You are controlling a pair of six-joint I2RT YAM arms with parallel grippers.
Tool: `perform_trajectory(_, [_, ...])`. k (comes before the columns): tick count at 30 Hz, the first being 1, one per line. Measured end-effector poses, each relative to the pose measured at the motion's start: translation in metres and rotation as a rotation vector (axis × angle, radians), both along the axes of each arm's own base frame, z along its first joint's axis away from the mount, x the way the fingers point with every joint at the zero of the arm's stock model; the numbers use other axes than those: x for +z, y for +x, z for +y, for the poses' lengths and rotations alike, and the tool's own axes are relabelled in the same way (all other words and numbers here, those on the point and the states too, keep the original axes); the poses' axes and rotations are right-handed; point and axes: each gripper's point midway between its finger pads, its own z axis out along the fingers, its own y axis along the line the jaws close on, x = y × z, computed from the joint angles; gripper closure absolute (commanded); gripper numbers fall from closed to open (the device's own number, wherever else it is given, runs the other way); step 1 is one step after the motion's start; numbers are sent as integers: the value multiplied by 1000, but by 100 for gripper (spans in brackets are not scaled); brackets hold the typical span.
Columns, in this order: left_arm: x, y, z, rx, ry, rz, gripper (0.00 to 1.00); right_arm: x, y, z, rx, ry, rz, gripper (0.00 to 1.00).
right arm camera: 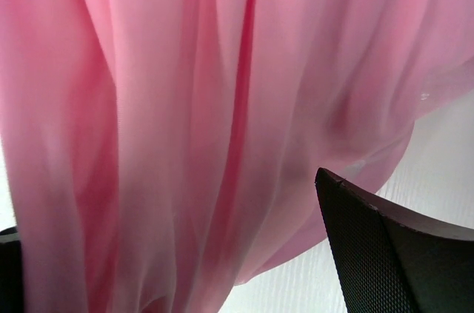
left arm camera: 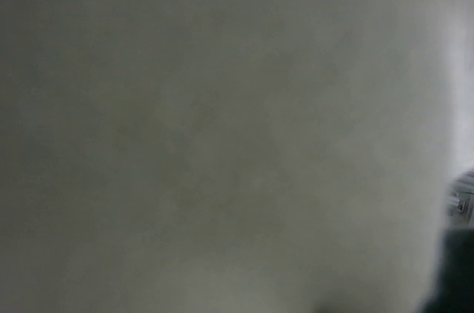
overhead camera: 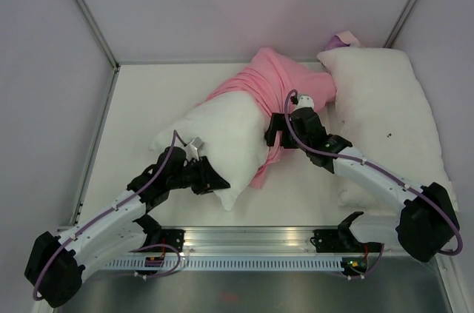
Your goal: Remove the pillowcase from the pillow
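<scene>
- Pink fabric, one pillowcase (overhead camera: 278, 83), is bunched over the far end of one plain white pillow (overhead camera: 218, 132). The pillow lies aslant mid-worktop (overhead camera: 148, 98) with its near half bare.
- One second pillow (overhead camera: 389, 117), white with a few dark specks, lies along the right side, just beside the pink bunch.
- Two arms, one hand each.
- The left hand (overhead camera: 211, 178) is pressed against the bare pillow's near end. Its wrist view is a pale blur (only a dark sliver at the right edge), so I cannot tell whether it is apart or together.
- The right hand (overhead camera: 275, 134) sits at the pillowcase's hanging edge. Its fingers (right arm camera: 392, 254) stand wide apart, with pink folds draped between them, and the left one is cut off at the frame's corner.
- One lilac scrap (overhead camera: 341, 39) peeks out behind the second pillow, too small to identify.
</scene>
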Motion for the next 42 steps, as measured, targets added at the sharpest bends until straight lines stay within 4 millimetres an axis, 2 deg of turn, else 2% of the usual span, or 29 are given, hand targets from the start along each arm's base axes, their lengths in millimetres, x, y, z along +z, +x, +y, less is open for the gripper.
perform_trajectory(1, [4,3,-2,3,-16,-14,97,1,1,2,12,-1,0,2])
perform_trajectory(6, [16,10,-9,8,-62,-55,98,16,2,9,58,-37,-31,2])
perform_trajectory(9, [19,12,-10,11,-71,-61,98,42,3,18,93,-53,-90,2])
perform_trajectory(13, [29,14,-11,14,-92,-83,98,87,2,27,120,-6,-180,2])
perform_trajectory(15, [39,17,-13,14,-107,-104,98,97,-2,26,118,19,-197,2])
perform_trajectory(17, [56,22,-16,16,-128,-134,98,99,-5,24,121,23,-192,2])
perform_trajectory(22, [110,36,-24,30,-188,-225,98,80,-19,15,117,17,-154,2])
perform_trajectory(24, [127,41,-26,34,-199,-246,98,67,-28,7,113,6,-135,2])
perform_trajectory(27, [144,45,-29,35,-210,-260,98,60,-36,-1,111,8,-138,2])
perform_trajectory(31, [159,49,-32,34,-222,-275,98,54,-42,-7,103,27,-164,2])
perform_trajectory(36, [161,49,-33,32,-225,-276,98,46,-33,-3,77,40,-181,4])
perform_trajectory(39, [164,48,-33,31,-227,-277,98,33,-21,-2,35,19,-164,16])
perform_trajectory(40, [166,48,-33,31,-228,-279,98,26,-17,-2,17,6,-152,24])
perform_trajectory(41, [168,48,-33,31,-230,-281,98,19,-13,-3,-1,-8,-141,42])
perform_trajectory(42, [172,47,-32,30,-231,-282,98,13,-9,-4,-20,-23,-131,50])
